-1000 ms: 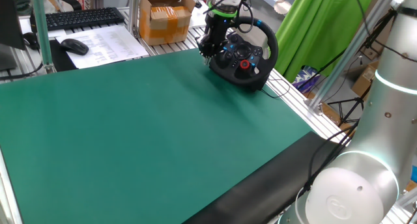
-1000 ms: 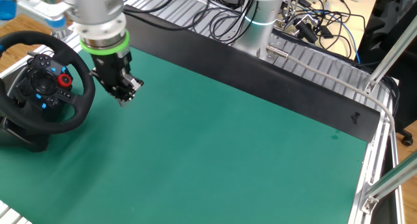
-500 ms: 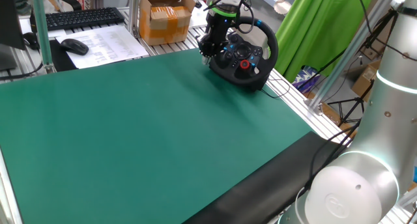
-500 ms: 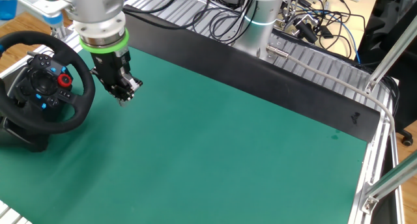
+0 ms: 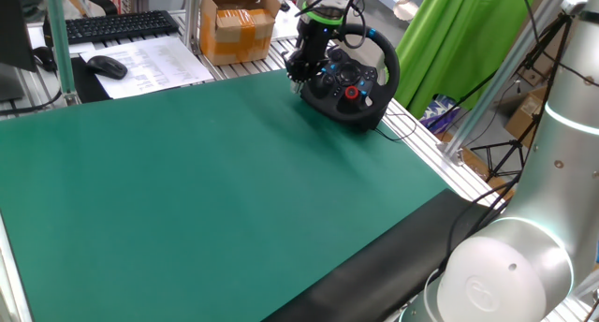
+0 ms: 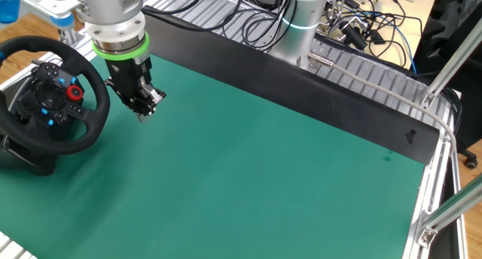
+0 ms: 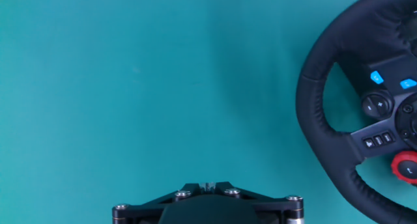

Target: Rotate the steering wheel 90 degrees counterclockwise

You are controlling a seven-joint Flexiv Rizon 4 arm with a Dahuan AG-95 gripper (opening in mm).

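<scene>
Now: clenched gripper (image 6: pixel 143 114) beside the steering wheel (image 6: pixel 53 92).
Pointing down above the green mat (image 6: pixel 263 176), its fingers are closed on nothing; the wheel stands at the mat's edge, apart from it.

no legible text, printed sheets (image 5: pixel 150 60) too small to read

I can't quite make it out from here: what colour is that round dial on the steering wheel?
Red. The dial on the steering wheel shows best in the other fixed view.
</scene>
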